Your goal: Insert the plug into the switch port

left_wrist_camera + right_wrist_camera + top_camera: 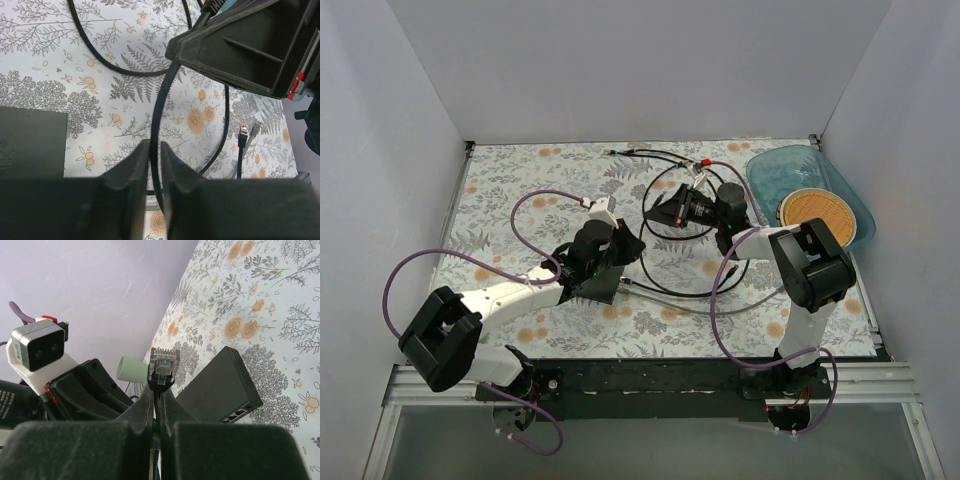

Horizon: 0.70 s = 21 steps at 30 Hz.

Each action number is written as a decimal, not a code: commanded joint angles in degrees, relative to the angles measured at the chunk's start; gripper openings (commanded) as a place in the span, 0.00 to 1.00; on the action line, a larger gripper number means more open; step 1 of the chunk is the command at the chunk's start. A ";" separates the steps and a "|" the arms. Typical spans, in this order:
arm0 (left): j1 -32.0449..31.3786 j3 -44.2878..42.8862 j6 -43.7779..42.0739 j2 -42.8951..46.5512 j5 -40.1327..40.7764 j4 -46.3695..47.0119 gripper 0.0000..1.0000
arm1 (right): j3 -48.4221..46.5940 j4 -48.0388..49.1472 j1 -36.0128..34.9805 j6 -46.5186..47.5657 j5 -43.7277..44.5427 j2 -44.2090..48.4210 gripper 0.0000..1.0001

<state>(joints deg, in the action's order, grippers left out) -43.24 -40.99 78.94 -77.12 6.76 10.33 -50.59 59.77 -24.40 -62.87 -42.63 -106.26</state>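
The switch (599, 288) is a flat black box lying on the flowered cloth under my left arm; in the right wrist view the switch (215, 390) shows its sockets on the lower right edge. My right gripper (156, 390) is shut just below the clear plug (164, 365), which sticks up past the fingertips, well apart from the switch. My left gripper (155, 150) is slightly open around the black cable (161, 105) beside the switch (30, 142). From above, the left gripper (623, 247) and right gripper (652, 211) face each other over the cable loops.
A blue tray (775, 170) holding a round cork disc (818, 215) stands at the back right. Loops of black cable (660, 285) lie mid-table. A second plug (243, 131) on a grey lead rests on the cloth. White walls close three sides.
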 commanded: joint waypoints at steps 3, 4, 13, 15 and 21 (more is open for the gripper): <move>-0.44 -0.05 -0.71 3.12 1.32 -1.88 0.59 | -6.26 -11.92 0.06 13.89 -0.70 5.61 0.01; -0.26 -0.57 -0.97 3.55 2.97 -3.54 0.67 | -7.15 -15.61 0.14 16.87 -0.70 6.41 0.01; 4.38 -3.83 -5.90 9.18 -1.22 -5.41 0.73 | -19.36 -63.69 -0.20 57.31 0.62 11.86 0.01; 5.80 -4.36 -6.78 10.94 -4.82 -4.88 0.72 | -19.81 -70.19 -0.82 62.67 1.84 13.53 0.01; 10.02 -5.68 -9.41 12.00 -16.85 -2.42 0.65 | -16.04 -73.30 -4.16 67.70 1.68 18.54 0.01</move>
<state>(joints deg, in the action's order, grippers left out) -34.70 -44.51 72.84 -66.30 -0.05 5.89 -68.07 -6.24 -26.17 -3.75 -40.38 -92.25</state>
